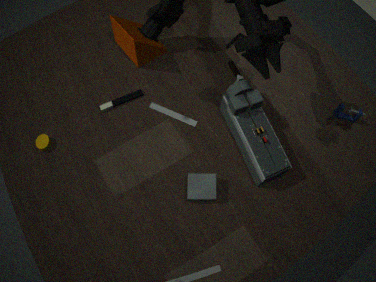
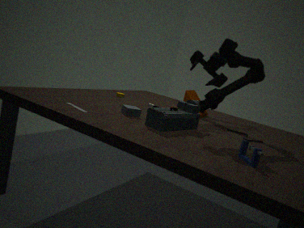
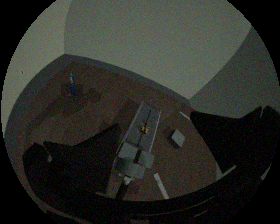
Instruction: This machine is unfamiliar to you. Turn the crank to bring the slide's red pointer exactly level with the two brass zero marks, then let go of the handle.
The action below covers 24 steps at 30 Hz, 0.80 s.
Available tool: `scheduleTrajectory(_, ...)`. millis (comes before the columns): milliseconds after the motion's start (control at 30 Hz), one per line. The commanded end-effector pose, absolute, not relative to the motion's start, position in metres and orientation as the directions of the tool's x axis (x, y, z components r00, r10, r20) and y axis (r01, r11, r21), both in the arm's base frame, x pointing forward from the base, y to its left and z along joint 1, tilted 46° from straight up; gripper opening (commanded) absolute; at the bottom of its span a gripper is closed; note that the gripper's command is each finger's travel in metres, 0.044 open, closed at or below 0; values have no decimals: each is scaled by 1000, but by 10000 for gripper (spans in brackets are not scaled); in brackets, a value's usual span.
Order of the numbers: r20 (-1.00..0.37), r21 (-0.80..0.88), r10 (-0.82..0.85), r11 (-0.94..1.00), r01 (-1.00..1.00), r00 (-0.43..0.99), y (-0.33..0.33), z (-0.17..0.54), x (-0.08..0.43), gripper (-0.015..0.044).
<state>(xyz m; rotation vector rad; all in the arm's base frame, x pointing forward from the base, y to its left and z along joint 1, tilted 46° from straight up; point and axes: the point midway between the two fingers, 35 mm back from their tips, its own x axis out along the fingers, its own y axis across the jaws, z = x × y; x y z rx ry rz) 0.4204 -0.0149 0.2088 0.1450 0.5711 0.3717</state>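
Observation:
The grey machine (image 1: 241,142) (image 2: 171,123) (image 3: 135,131) stands on the table. Its red pointer (image 1: 265,140) (image 3: 147,122) sits off the two brass marks (image 1: 259,130) (image 3: 144,129), a short way to the side away from the crank. The crank's dark handle (image 1: 233,69) (image 3: 122,190) sticks out at the housing end; its details are dim. My gripper (image 1: 272,74) (image 2: 200,77) (image 3: 155,121) is open and empty. It hangs above the housing end of the machine, clear of the handle.
A grey block (image 1: 202,186) (image 2: 131,111) (image 3: 177,138) lies beside the machine. A blue bracket (image 1: 342,112) (image 2: 243,149) (image 3: 73,89) stands on its other side. An orange wedge (image 1: 125,37) (image 2: 191,95) is near the arm's base. A black-and-white stick (image 1: 127,98), white strip (image 1: 173,114) and yellow disc (image 1: 42,141) lie farther off.

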Motion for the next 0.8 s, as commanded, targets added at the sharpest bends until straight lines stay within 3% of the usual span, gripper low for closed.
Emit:
scheduleTrajectory(0,-523,298,435,899,-321,733,-20,196,429,440)
scheduleTrajectory(500,-523,580,642,750,-318,561,-41,138,448,440)
scheduleTrajectory(767,-520,592,650,742,-315,554,-25,118,448,440)
